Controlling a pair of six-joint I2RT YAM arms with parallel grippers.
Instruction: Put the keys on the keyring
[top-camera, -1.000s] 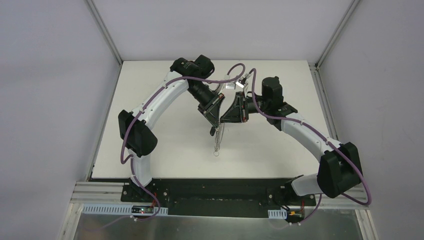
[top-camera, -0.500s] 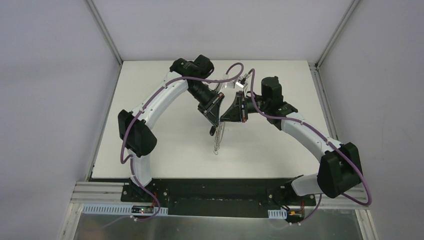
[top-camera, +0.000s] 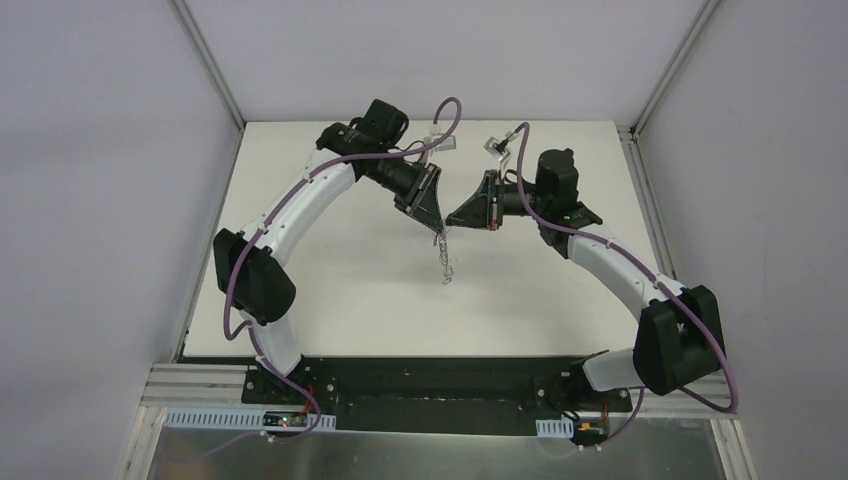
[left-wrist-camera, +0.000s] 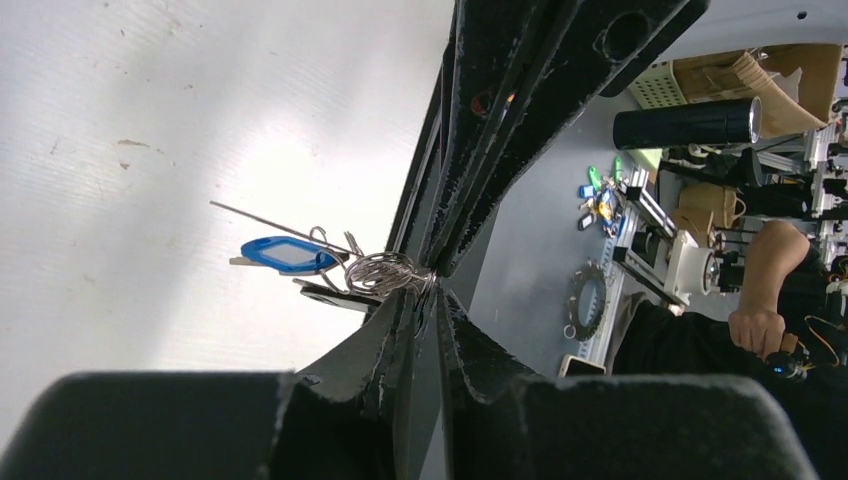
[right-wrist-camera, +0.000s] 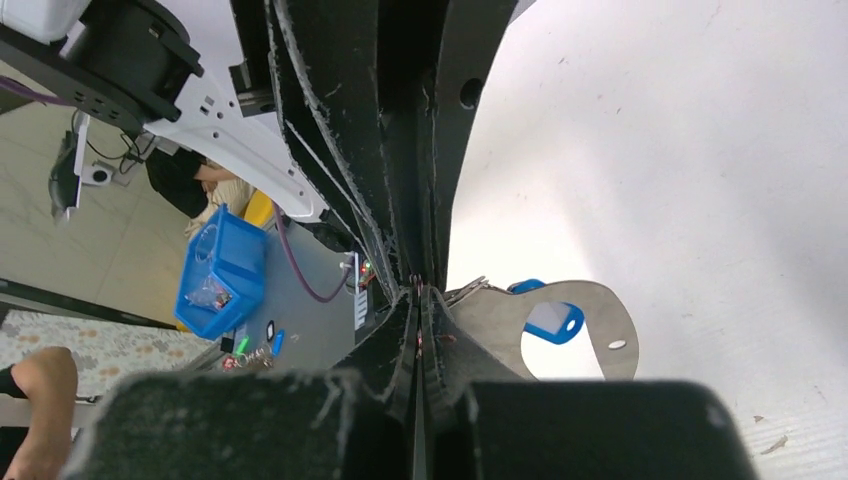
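Both grippers meet tip to tip above the middle of the white table. My left gripper is slightly open at a coil of wire rings that carries the keys: the blue oval tag and the black key head. My right gripper is shut, and the pale grey oval keyring stands out from its tip, with the blue tag seen through it. A string of small metal pieces dangles below the tips. What lies between the right fingers is hidden.
The white table has metal frame posts at its far corners and grey walls around it. Beyond the table, the wrist views show a blue bin, benches with clutter and a person.
Both grippers have risen and moved toward the far side of the table, the left arm swinging most. The dangling bunch went with them, now a little right and higher.
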